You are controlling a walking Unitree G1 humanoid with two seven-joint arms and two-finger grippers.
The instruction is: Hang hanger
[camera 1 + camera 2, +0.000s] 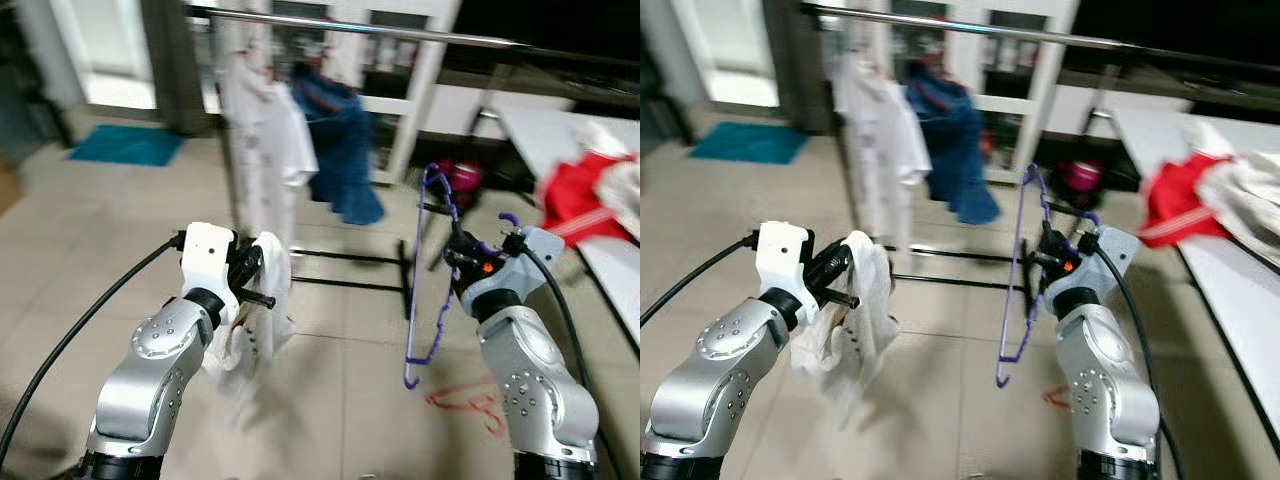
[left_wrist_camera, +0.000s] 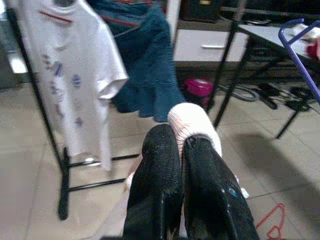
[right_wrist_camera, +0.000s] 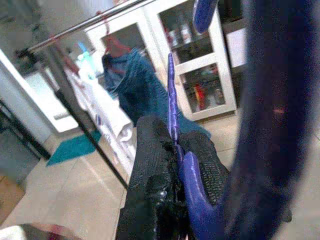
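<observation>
My right gripper (image 1: 452, 250) is shut on a purple hanger (image 1: 432, 280), which is turned on its side in front of me with its hook at the right by the gripper. The wrist view shows the black fingers (image 3: 155, 170) clamped on the purple wire (image 3: 172, 115). My left gripper (image 1: 262, 275) is shut on a white garment (image 1: 255, 330) that droops below it; a pale cuff (image 2: 192, 127) sticks out past the fingers (image 2: 160, 175). Ahead stands a clothes rack with a silver rail (image 1: 400, 32), where a white T-shirt (image 1: 268, 140) and a blue garment (image 1: 340, 140) hang.
The rack's black base bars (image 1: 350, 270) lie on the tiled floor between my arms. A white table (image 1: 570, 150) at the right carries a red cloth (image 1: 580, 190) and other laundry. A red hanger (image 1: 470, 400) lies on the floor. A teal mat (image 1: 125, 145) lies at the far left.
</observation>
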